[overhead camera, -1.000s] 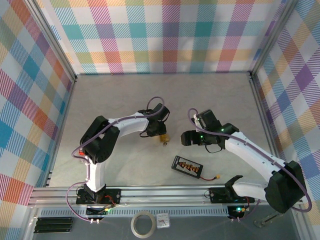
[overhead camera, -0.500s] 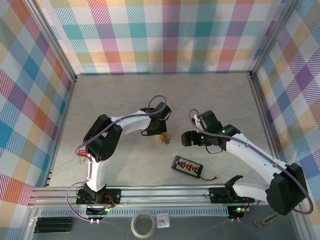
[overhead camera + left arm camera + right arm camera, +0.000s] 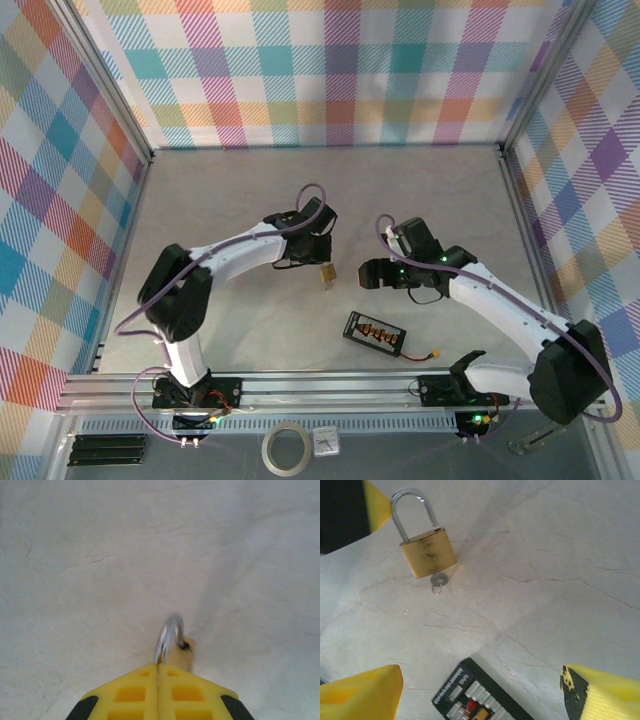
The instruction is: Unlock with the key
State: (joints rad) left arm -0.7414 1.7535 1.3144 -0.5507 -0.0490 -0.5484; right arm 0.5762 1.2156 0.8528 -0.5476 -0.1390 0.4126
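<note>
1. Left end effector (image 3: 159,680): clamped shut on the shackle of the padlock (image 3: 427,552), probably to steady the body against turning.
2. Padlock: mid-desk (image 3: 230,200), between the 2 arms; shackle open, brass body clear of the fingers.
3. Key (image 3: 438,582): seated in the keyhole at the body's base, head exposed for access.
4. Right end effector (image 3: 370,277): jaws wide apart, gripping nothing; near the padlock, likely poised for the key.
5. Black connector board (image 3: 372,333): near the padlock, toward the bases, apart from both; uninvolved.
</note>
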